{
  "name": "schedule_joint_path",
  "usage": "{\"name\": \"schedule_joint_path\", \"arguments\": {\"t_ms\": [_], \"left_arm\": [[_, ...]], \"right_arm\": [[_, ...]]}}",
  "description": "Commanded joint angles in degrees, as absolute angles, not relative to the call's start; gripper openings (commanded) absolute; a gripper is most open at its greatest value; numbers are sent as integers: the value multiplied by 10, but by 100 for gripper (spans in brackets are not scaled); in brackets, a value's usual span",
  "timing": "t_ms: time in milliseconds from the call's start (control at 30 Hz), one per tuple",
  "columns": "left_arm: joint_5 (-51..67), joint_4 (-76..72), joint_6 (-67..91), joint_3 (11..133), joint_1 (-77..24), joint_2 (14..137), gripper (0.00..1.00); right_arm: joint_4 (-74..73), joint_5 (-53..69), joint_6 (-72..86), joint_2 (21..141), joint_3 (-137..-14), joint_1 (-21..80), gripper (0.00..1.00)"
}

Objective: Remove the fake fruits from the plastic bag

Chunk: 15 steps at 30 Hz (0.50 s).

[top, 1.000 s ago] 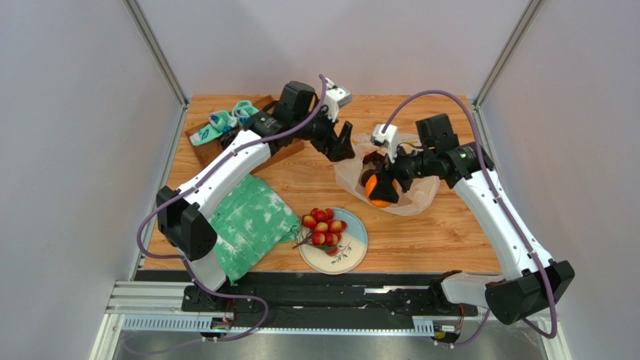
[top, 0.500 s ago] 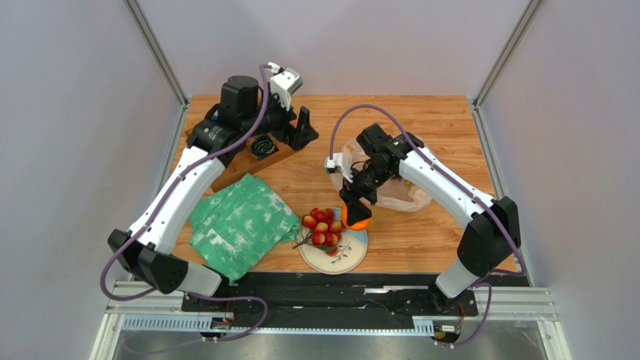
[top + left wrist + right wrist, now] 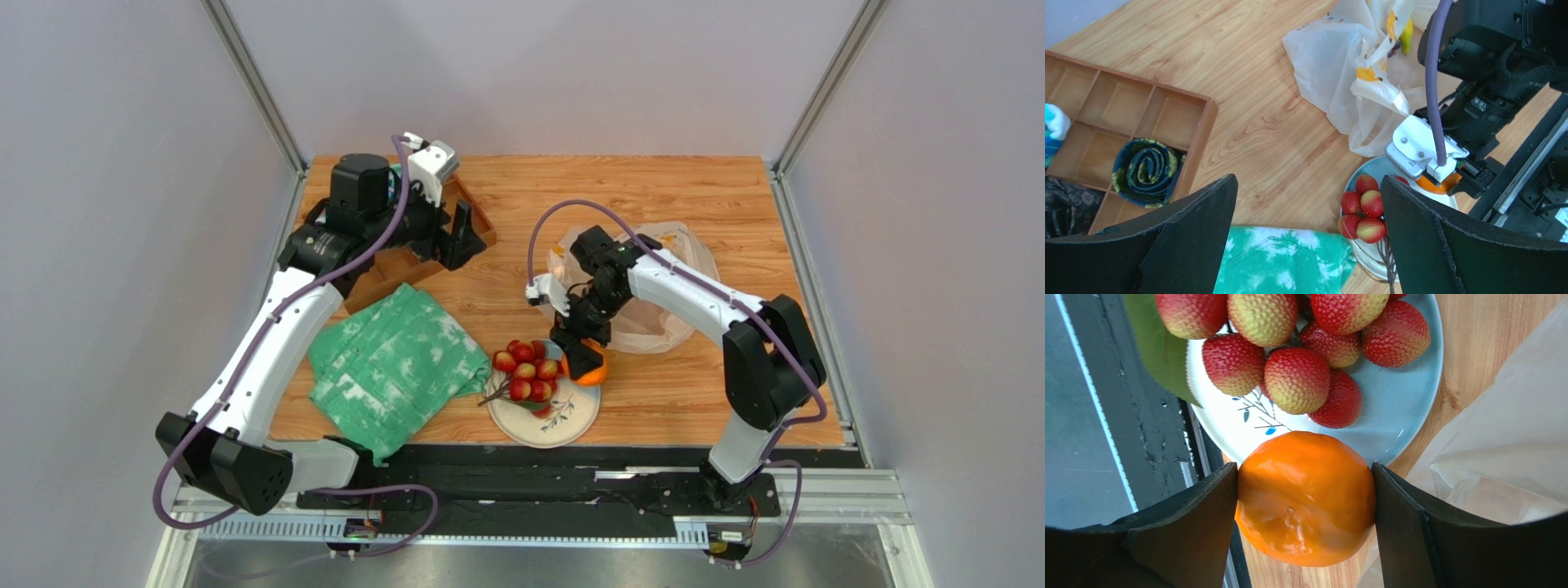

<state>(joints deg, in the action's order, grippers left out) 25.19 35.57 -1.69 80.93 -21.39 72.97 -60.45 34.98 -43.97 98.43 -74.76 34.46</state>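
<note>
Swung clear of crinkly translucent plastic bag (image 3: 1321, 67), now beside right gripper (image 3: 1304, 468); jaws half-spread, clamping glossy round orange fruit (image 3: 1306, 502) over pale blue plate (image 3: 1407, 416) rim, probably unreleased; second fruit nearly out.

Glossy orange (image 3: 1306, 496) gripped between right jaws at plate (image 3: 568, 418) rim; red-yellow ball cluster (image 3: 528, 371) on plate; whitish bag (image 3: 1333, 73) crumpled beside.

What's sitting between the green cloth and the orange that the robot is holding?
The bunch of little red fruits, lying on the blue plate. The top view shows it best: green cloth on the left, orange on the right.
</note>
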Motion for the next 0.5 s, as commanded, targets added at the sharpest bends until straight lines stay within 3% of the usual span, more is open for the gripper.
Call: {"name": "schedule_joint_path", "arguments": {"t_ms": [0,467], "left_arm": [[273,335,-11,827,-202,731,95],[292,328,-2,839,-200,760,94]], "right_arm": [[-571,331,-445,994,-743,352,53],[-497,299,-387,1053,-750,363,54]]}}
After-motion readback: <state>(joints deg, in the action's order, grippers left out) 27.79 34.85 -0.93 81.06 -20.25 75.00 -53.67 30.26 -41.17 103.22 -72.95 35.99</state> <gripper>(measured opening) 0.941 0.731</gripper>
